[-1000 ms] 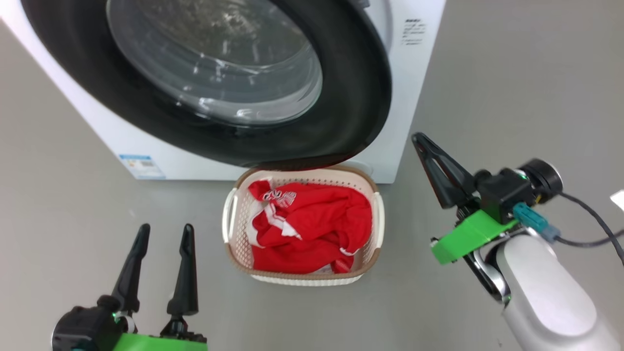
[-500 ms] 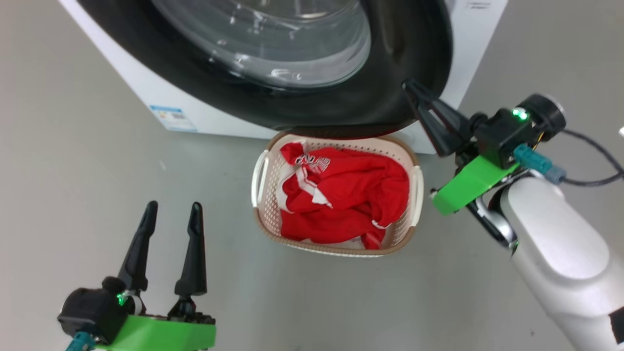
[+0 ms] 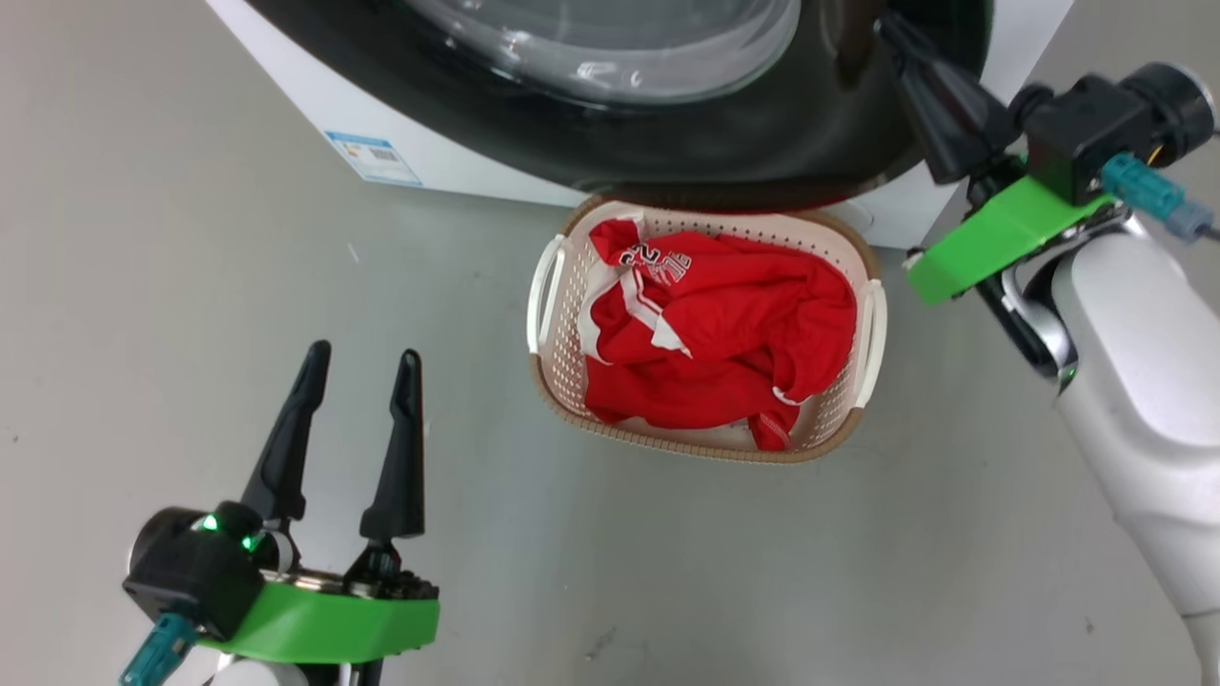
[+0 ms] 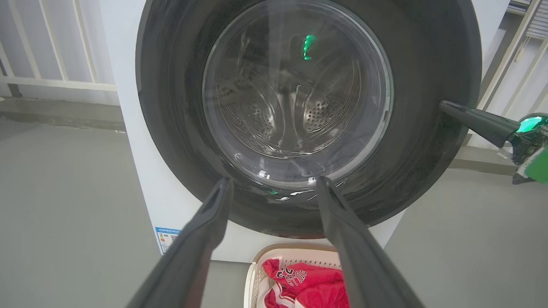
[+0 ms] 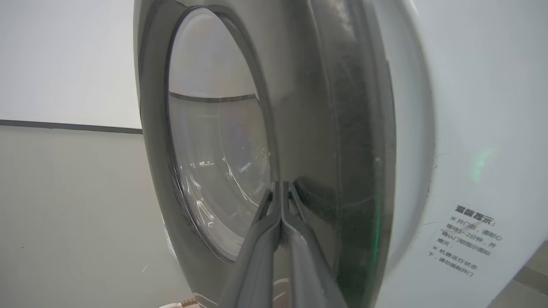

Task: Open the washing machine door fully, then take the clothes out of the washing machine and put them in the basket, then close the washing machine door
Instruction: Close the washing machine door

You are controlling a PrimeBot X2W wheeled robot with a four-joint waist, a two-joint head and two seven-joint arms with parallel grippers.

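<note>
Grey floor (image 3: 143,238) spreads under everything. At lower left, the left gripper (image 3: 364,353) hangs over bare floor with its two dark fingers spread wide, holding nothing, well apart from the basket. Its wrist view looks between those fingers straight at the washer (image 4: 122,107), a white box with a small blue label (image 3: 372,157) low on its front. Across the top of the head view sits the door (image 3: 743,152), a wide glossy black rim round a clear glass bowl; the studded steel drum (image 4: 295,111) shows through the glass. Whether the door is latched or stands ajar I cannot tell. Just below it, on the floor, stands the basket (image 3: 562,381), its far rim under the door's lower edge. The clothes (image 3: 734,333), red with white trim and lettering, lie heaped inside it. At upper right, the right gripper (image 5: 280,186) has its fingers pressed together, empty, tips touching the door's black rim near its right edge
</note>
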